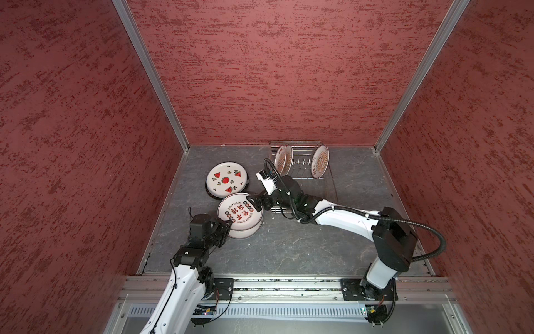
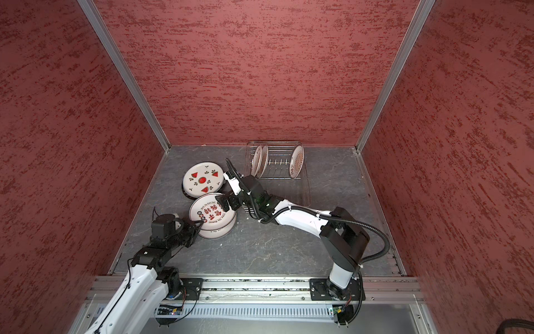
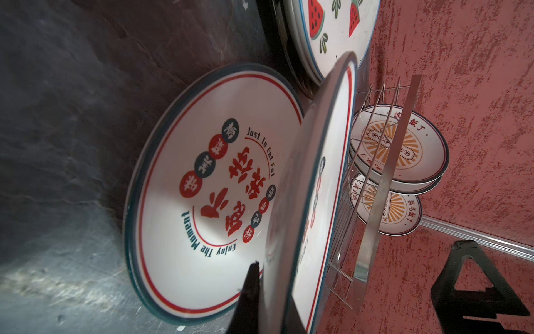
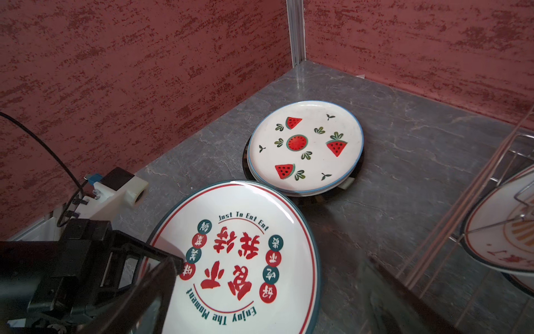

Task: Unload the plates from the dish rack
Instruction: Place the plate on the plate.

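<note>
Grey tabletop (image 1: pixel 289 248), frame centre-left: left gripper (image 1: pixel 230 222) clamps the red-character plate (image 1: pixel 239 209), right gripper (image 1: pixel 253 203) released; best lowered level onto its twin (image 1: pixel 247 232).

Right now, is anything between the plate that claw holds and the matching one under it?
Nothing visible. The left gripper holds the red-character plate tilted over its twin on the table; the open right gripper is beside its far rim.

Left gripper (image 3: pixel 268 300) pinched on rim of upper red-character plate (image 3: pixel 315 202), tilted, edge toward camera. Lower red-character plate (image 3: pixel 208 188) flat on grey table (image 3: pixel 72 115). Watermelon plate (image 3: pixel 332 29) just beside. Beyond: dish rack (image 3: pixel 384 179), three sunburst plates (image 3: pixel 419 150) in it, red wall (image 3: pixel 476 86) behind.
</note>
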Robot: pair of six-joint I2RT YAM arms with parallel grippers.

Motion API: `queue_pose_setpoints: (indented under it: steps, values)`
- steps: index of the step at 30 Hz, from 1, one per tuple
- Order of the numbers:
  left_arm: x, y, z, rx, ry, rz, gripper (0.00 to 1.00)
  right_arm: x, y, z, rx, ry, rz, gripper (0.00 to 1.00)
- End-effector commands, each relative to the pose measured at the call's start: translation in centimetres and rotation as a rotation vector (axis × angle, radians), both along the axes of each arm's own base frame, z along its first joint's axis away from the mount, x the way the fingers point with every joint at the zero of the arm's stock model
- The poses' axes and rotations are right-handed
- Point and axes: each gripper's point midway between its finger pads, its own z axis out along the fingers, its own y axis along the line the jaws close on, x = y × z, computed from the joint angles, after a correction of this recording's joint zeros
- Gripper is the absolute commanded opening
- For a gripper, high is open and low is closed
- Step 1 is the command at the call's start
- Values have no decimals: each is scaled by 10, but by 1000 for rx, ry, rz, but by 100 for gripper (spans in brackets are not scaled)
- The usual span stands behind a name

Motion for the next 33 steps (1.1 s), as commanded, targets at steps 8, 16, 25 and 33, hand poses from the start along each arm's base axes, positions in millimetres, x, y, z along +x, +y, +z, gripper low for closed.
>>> queue_pose_setpoints:
  steps: [8, 16, 25, 33]
  values:
    - [-1, 7, -8, 44, -3, 14, 0, 0, 7, 2, -24, -22, 21, 99]
    - [2, 10, -23, 71, 30, 12, 7, -8, 3, -2, -65, -30, 48, 98]
    - [0, 7, -37, 18, 92, 32, 18, -11, 0, 4, -45, -48, 53, 98]
    - [-2, 11, -37, 25, 97, 59, 37, -10, -3, 2, -51, -50, 37, 98]
